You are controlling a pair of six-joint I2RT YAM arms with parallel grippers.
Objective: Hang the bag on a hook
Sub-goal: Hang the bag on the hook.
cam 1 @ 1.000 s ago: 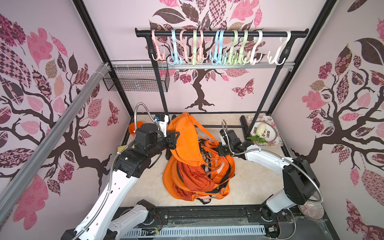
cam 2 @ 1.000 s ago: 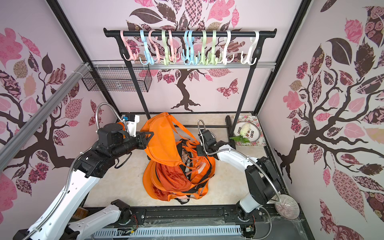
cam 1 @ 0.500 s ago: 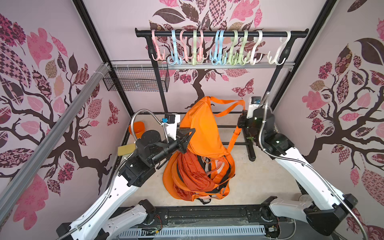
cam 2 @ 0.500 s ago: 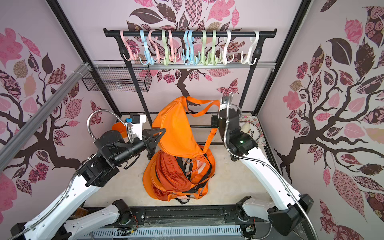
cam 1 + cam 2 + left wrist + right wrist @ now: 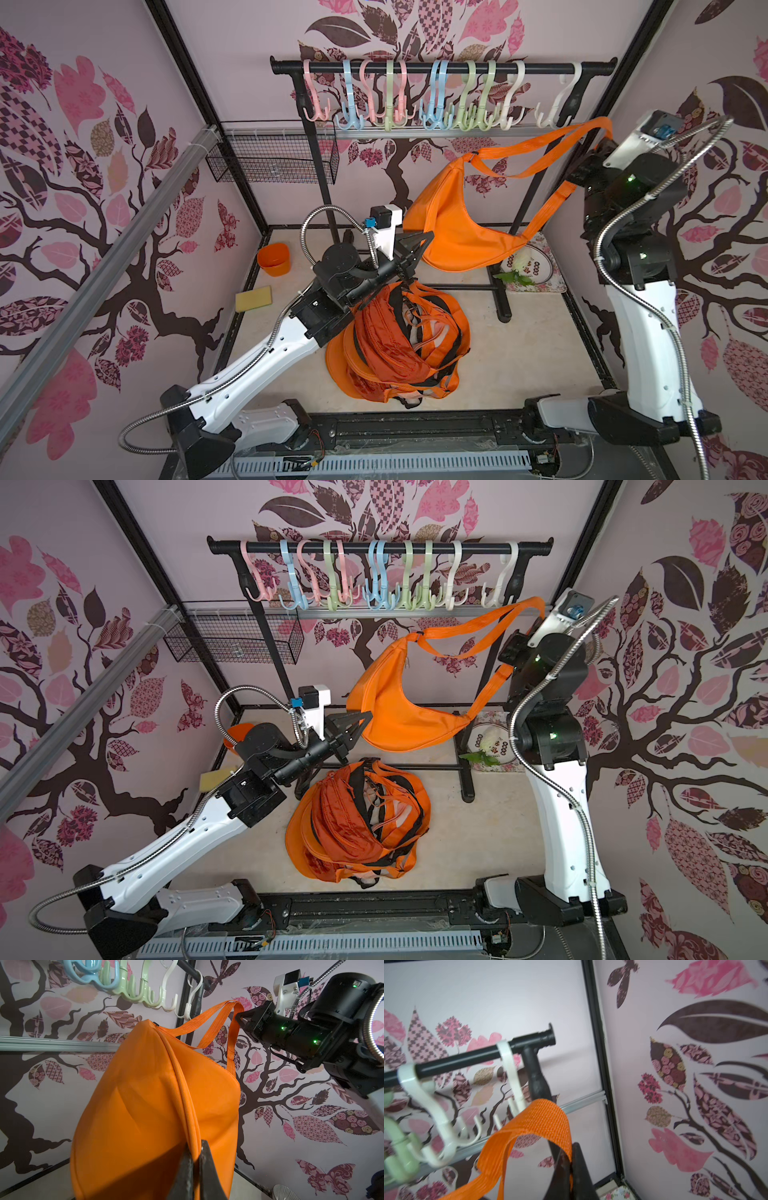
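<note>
An orange crescent bag (image 5: 453, 224) (image 5: 395, 712) hangs in the air above the floor. My left gripper (image 5: 429, 237) (image 5: 195, 1145) is shut on its piped seam at the low end. Its webbing strap (image 5: 540, 145) (image 5: 533, 1122) runs up to my right gripper (image 5: 606, 141) (image 5: 572, 1147), which is shut on the strap's loop. That loop sits just below and in front of the rightmost white hook (image 5: 559, 104) (image 5: 512, 1076), apart from it. Several pastel hooks hang along the black rail (image 5: 440, 66).
A pile of orange bags (image 5: 399, 340) lies on the floor under my left arm. The rack's post and foot (image 5: 503, 299) stand behind the held bag. An orange cup (image 5: 274, 259), a yellow sponge (image 5: 253, 298), a wire basket (image 5: 274, 158) and a floral plate (image 5: 548, 270) line the edges.
My right gripper has risen high and to the right with the strap, lifting the bag off the pile. My left gripper rose with the bag's edge.
</note>
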